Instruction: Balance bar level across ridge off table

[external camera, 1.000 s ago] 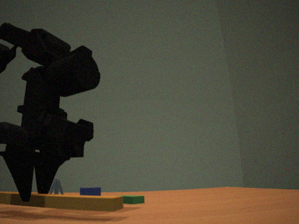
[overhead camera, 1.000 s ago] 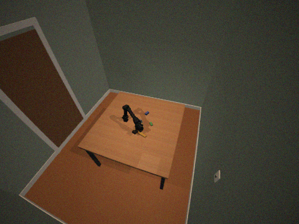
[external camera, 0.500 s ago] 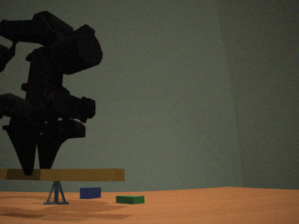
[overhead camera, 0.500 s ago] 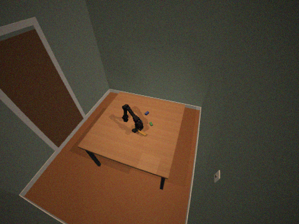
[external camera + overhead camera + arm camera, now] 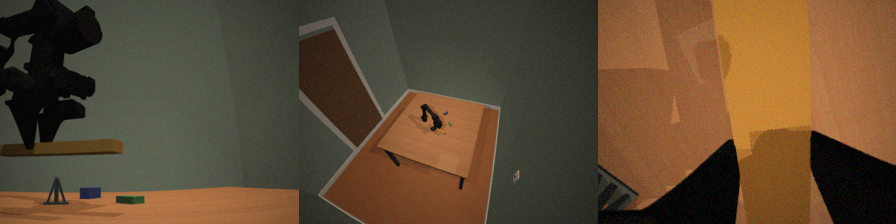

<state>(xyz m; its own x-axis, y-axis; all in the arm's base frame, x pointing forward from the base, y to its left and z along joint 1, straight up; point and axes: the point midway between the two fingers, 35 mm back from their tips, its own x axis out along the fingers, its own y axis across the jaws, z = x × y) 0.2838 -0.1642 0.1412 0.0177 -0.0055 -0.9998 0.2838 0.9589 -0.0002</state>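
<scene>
The long yellow bar (image 5: 441, 132) (image 5: 78, 147) (image 5: 768, 65) is held off the table, nearly level, with one end past the left edge of the exterior view. My gripper (image 5: 38, 145) (image 5: 771, 143) is shut on the bar, one finger on each long side. The grey-blue ridge (image 5: 56, 191) stands on the table, lower than the bar, its A-shaped end showing. In the wrist view, part of the ridge (image 5: 617, 194) shows at the lower left, beyond the left finger and beside the bar. I cannot make out the ridge in the top view.
A blue block (image 5: 445, 113) (image 5: 90, 193) and a flat green block (image 5: 450, 124) (image 5: 130, 199) lie on the wooden table (image 5: 423, 149) (image 5: 202, 206), beyond the ridge in the exterior view. Shadows of the arm and bar fall on the table.
</scene>
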